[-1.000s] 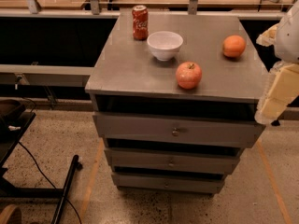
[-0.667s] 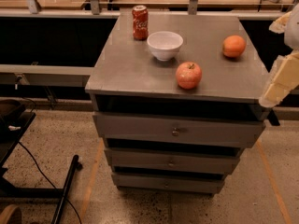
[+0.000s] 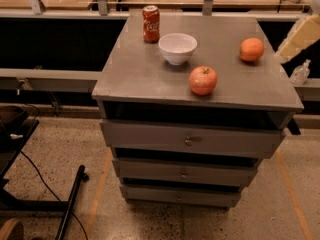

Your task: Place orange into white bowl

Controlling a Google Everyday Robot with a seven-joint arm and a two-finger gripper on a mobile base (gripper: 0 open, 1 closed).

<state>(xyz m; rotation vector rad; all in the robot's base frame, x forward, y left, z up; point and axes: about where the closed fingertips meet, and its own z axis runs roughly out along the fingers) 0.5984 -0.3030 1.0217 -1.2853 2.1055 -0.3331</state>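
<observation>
The orange lies on the grey cabinet top near its right edge. The white bowl stands upright and empty at the middle back of the top, to the left of the orange. My gripper shows as a cream-coloured piece at the right edge of the view, raised to the right of the orange and apart from it. It holds nothing that I can see.
A reddish apple sits in front of the bowl, between bowl and orange. A red soda can stands at the back left. The cabinet has three drawers. A clear bottle is off to the right, and a cable and stand lie on the floor at left.
My gripper has risen and moved right, from beside the cabinet's front right corner to up at the right edge of view. The objects on the top have not moved.
</observation>
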